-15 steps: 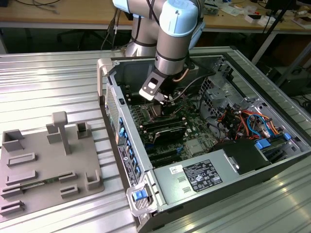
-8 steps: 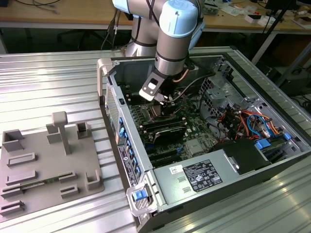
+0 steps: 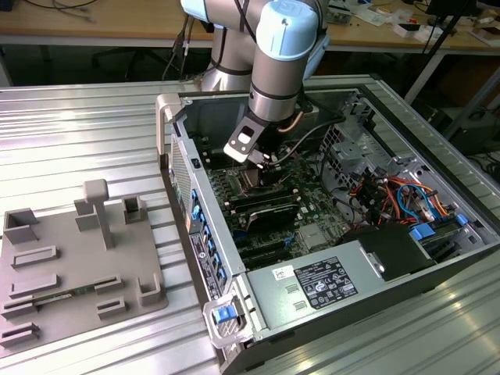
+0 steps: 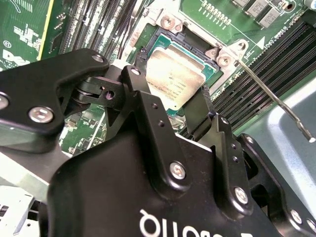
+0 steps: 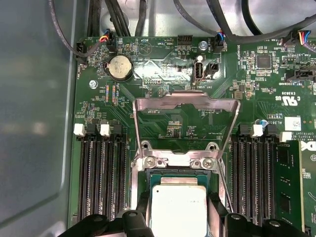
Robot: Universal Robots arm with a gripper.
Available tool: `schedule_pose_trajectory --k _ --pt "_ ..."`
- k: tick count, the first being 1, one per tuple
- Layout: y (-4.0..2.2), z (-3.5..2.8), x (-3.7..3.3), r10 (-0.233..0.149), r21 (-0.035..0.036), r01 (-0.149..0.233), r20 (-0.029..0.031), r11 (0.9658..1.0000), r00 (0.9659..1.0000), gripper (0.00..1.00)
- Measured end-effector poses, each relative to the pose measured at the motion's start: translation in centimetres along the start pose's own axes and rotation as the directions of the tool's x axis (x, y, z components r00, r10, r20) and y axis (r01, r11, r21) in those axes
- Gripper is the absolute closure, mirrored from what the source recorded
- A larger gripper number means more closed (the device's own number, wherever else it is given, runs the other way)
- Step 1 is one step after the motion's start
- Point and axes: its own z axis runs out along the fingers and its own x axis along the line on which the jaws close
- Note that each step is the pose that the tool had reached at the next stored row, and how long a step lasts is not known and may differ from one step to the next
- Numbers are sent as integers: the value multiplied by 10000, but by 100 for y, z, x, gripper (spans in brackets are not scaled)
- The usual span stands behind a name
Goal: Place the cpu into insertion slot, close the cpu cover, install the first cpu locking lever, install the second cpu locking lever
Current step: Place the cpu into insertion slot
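The cpu, a flat silver-grey square, sits between the two black fingers of my gripper, which is shut on its opposite edges. It hangs in or just over the insertion slot, a dark socket with a silver rim in the green board. In the first wrist view the cpu lies over the insertion slot, and the cpu cover stands raised behind it. A thin locking lever sticks out beside the socket, unlatched. In the exterior view my gripper reaches down into the open computer case.
Long black memory slots flank the socket on both sides. The case wall and bundles of coloured cables surround the board. A grey fixture plate lies on the metal table at the exterior view's left.
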Motion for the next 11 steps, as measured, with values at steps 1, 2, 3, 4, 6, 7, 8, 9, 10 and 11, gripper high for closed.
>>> schedule_pose_trajectory --k 1,2,3,4,6,7,8,9,10,11 --pt "0 2 0 0 0 0 0 10000 10000 45" --pt "0 5 0 0 0 0 0 10000 10000 45" --pt "-1 7 0 0 1 0 1 10000 10000 45" --pt "-1 9 0 0 0 0 1 10000 10000 45" --pt "0 11 0 0 0 0 0 10000 10000 45" --pt "0 11 0 1 0 -1 0 10000 10000 45" --pt "0 11 0 2 1 -2 0 10000 10000 45" --pt "0 12 0 2 0 -2 0 10000 10000 45" --pt "0 12 0 3 -1 -3 0 10000 10000 45" --pt "0 12 0 4 0 -4 0 10000 10000 45"
